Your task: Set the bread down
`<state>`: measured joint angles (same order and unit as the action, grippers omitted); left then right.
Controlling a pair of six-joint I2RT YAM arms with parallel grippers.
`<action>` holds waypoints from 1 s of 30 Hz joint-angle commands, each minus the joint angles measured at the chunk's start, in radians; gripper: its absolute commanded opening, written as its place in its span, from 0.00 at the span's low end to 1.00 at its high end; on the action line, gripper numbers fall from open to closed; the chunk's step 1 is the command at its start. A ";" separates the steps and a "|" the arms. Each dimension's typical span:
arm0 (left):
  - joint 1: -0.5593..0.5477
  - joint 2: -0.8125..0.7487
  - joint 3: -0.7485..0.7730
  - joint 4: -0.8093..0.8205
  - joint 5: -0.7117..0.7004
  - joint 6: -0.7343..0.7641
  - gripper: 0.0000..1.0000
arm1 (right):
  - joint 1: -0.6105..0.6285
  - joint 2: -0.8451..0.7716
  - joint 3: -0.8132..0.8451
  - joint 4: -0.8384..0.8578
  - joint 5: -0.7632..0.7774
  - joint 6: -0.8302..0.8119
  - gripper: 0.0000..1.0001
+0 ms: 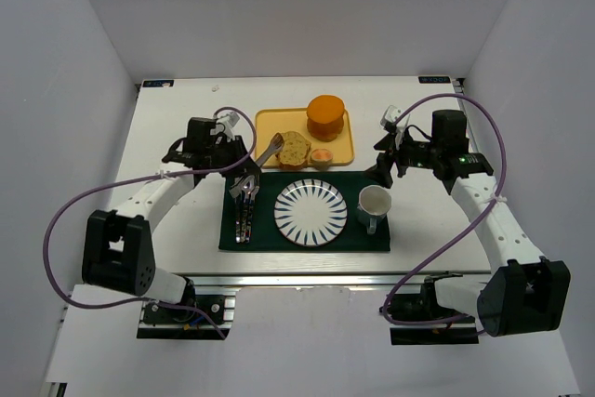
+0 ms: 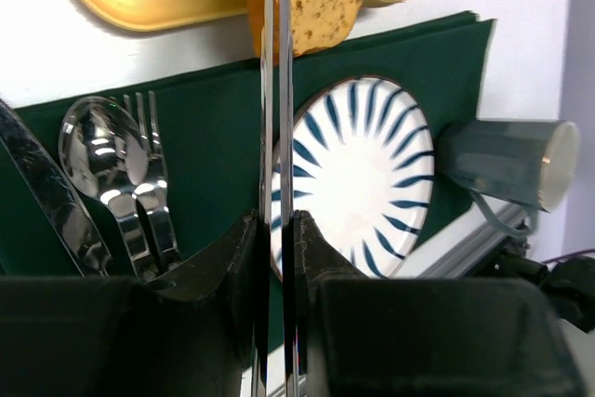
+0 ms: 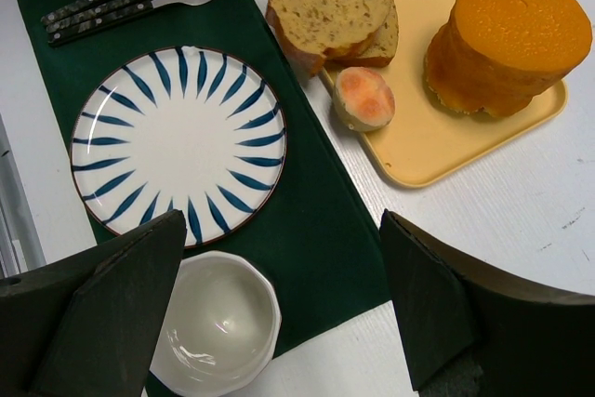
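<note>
Bread point(image 3: 335, 11) lies as two overlapping slices on the left half of the yellow tray point(image 1: 270, 123), its near edge reaching over the rim toward the green mat point(image 1: 279, 241).

Starting from the left, my left gripper point(image 2: 277, 239) is closed tight on a pair of metal tongs point(image 2: 278, 90). I see the two blades edge-on, nearly together, running straight out from between the fingers. Their slotted tip meets the bread's far left edge in the right wrist view. I cannot tell whether it pinches a slice or only rests against it.

Just below that arm, the cutlery point(image 1: 244, 211) lies on the left end of the mat, a spoon and fork side by side with a dark-handled knife beside them. Next comes the plate point(image 1: 310, 212), white with blue stripes, bare and in the middle of the mat, near the bread but apart from it. Above it on the tray, a small pinkish round piece point(image 1: 321, 157) sits just right of the bread, and an orange puck point(image 1: 326, 116) stands at the tray's far right corner.

A cup point(image 1: 373, 204) stands on the mat's right end, just beside the plate. My right gripper point(image 3: 279, 225) hangs above the cup with its fingers spread wide and nothing between them.
</note>
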<state>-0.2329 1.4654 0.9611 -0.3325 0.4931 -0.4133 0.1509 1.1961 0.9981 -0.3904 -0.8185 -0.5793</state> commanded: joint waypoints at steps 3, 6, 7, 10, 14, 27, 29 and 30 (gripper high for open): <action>-0.003 -0.181 -0.004 0.000 0.064 -0.024 0.01 | -0.005 -0.032 -0.006 0.018 -0.019 -0.002 0.89; -0.005 -0.240 -0.005 -0.077 0.097 -0.010 0.00 | -0.004 -0.030 -0.001 0.018 -0.022 -0.002 0.89; -0.005 -0.258 -0.015 -0.095 0.117 -0.009 0.00 | -0.005 -0.030 0.002 0.019 -0.025 -0.002 0.89; -0.005 -0.339 -0.083 -0.140 0.143 -0.021 0.00 | -0.005 -0.027 0.008 0.021 -0.028 -0.001 0.90; -0.031 -0.433 -0.194 -0.154 0.203 -0.059 0.00 | -0.005 -0.024 0.013 0.019 -0.033 -0.001 0.89; -0.206 -0.419 -0.323 -0.034 0.095 -0.162 0.39 | -0.005 -0.015 0.028 0.018 -0.036 -0.004 0.89; -0.206 -0.421 -0.302 -0.057 0.073 -0.147 0.45 | -0.005 -0.020 0.027 0.013 -0.033 -0.007 0.89; -0.206 -0.424 -0.292 -0.072 0.059 -0.139 0.46 | -0.005 -0.020 0.027 0.013 -0.033 -0.007 0.89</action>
<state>-0.4347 1.0557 0.6117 -0.4198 0.5930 -0.5648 0.1509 1.1870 0.9985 -0.3908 -0.8341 -0.5800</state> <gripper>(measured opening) 0.448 0.895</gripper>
